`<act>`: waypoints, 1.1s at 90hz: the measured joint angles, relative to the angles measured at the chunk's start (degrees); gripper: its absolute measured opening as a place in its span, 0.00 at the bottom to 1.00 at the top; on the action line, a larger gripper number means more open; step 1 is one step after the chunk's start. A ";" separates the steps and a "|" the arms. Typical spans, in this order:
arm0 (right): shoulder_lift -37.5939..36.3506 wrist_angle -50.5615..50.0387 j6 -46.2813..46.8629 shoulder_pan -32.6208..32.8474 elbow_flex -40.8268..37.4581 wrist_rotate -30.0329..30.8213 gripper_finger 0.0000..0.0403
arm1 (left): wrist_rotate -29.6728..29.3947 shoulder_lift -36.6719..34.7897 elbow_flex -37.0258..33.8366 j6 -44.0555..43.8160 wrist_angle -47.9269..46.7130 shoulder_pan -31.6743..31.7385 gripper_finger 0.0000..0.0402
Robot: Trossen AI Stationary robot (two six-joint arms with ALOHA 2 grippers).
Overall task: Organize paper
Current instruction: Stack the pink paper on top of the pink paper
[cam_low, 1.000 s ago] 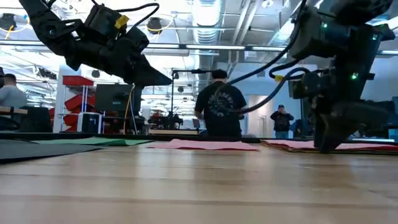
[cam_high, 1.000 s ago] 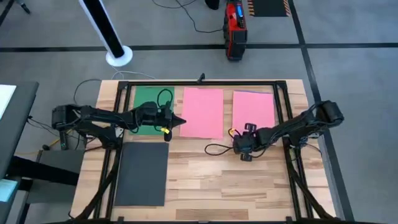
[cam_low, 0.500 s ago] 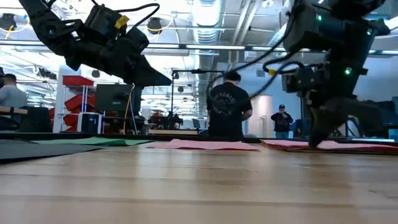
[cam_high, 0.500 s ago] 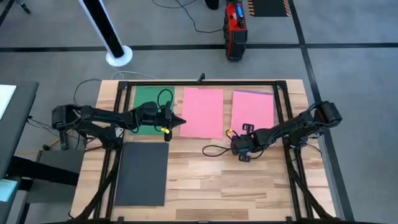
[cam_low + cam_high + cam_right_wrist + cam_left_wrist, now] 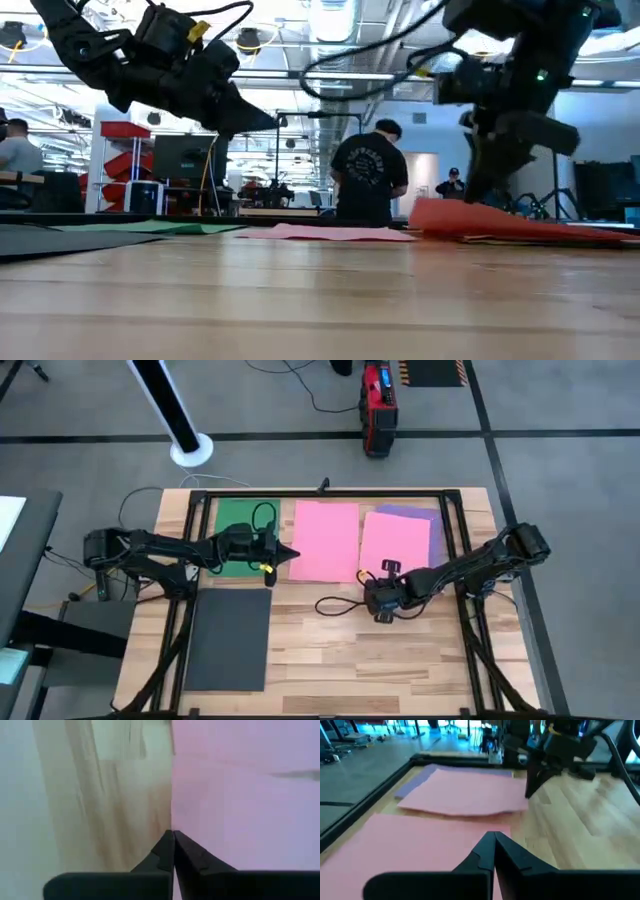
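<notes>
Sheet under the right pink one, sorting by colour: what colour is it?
Purple, clearest in the high view.

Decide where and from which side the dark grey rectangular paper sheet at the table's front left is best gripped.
Grip the dark grey rectangular paper sheet at its right long edge, coming in low from the right over the pale wooden tabletop. It lies flat, so a finger probably must slide under an edge, and the shut left hand hovers nearest that side.

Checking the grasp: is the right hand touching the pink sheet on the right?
Touching. The low view shows the pink sheet's near edge lifted off the table under the right hand; its fingers look closed.
</notes>
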 joint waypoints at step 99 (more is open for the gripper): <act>14.92 12.77 -34.33 -13.07 14.45 -11.39 0.00 | -2.81 0.00 0.01 -4.32 -3.71 0.00 0.00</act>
